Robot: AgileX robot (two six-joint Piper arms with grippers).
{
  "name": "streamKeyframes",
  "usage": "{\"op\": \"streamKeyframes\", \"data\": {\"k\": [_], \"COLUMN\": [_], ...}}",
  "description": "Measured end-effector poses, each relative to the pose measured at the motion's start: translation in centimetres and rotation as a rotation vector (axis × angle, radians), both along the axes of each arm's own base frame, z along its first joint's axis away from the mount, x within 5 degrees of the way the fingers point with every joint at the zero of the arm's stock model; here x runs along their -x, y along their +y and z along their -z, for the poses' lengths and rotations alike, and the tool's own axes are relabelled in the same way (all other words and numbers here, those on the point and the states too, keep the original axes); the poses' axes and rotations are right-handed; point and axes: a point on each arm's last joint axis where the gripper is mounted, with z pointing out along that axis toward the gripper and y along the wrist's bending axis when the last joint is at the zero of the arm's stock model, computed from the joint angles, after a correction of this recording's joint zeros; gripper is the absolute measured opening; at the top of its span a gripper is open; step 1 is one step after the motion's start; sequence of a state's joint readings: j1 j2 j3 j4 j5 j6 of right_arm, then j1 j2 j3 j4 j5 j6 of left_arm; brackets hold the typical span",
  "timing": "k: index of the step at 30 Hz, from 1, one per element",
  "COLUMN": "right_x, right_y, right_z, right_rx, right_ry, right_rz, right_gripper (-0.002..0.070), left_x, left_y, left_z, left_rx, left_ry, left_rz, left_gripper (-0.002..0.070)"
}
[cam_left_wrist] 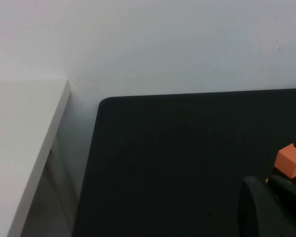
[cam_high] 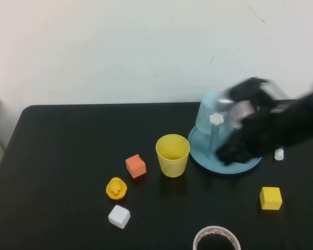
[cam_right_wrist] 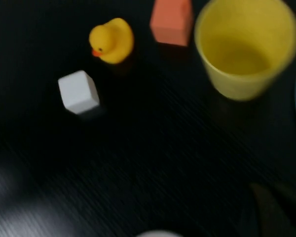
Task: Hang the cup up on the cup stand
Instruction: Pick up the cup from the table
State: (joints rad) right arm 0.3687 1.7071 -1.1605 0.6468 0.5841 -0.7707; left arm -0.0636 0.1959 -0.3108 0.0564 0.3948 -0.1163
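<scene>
High view: right gripper (cam_high: 235, 148) blurred over cup stand (cam_high: 198, 148), fingers unclear; yellow cup (cam_high: 172, 154) upright beside it; left gripper unseen

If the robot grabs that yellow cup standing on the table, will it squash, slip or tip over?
The yellow cup looks like thin plastic, so probably light and slightly squeezable. Its smooth tapered sides could slip. Standing on its narrower base, it may tip if nudged. The right gripper is over the cup stand; the left gripper is barely in view.

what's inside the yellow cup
Nothing: the cup stands upright and looks empty. The right gripper is blurred over the cup stand; the left gripper is raised well above the table.
</scene>
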Motion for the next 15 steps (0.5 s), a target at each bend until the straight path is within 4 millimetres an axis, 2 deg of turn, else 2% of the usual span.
{"op": "streamKeyframes", "data": {"k": [2,4,7,9,15], "right_x": [-1.8,-3.6,-6.3,-8.2,-12.3], "right_y": [2.2,4.1,6.1,6.9,7.7], "right_z": [1.6,2.4,3.8,4.3,4.9], "right_rx": [0.012,0.016,0.047,0.080,0.214], "right_ry": [0.042,0.067,0.122,0.157,0.182], "right_rz": [-0.037,-0.075,-0.092,-0.076,-0.054], "right_gripper": [0.0061,0.0144,0.0321,0.0398,0.0451], "left_x": [0.0,0.0,0.0,-0.1,-0.2], "left_y": [0.0,0.0,0.0,0.0,0.0], "left_z": [0.0,0.0,0.2,0.2,0.5], "left_rx": [0.000,0.000,0.000,0.000,0.003], "left_ry": [-0.001,-0.001,0.002,-0.002,-0.021], "left_rz": [0.000,0.000,0.000,0.001,0.003], "left_gripper": [-0.0001,-0.0001,-0.0001,-0.0001,-0.0001]}}
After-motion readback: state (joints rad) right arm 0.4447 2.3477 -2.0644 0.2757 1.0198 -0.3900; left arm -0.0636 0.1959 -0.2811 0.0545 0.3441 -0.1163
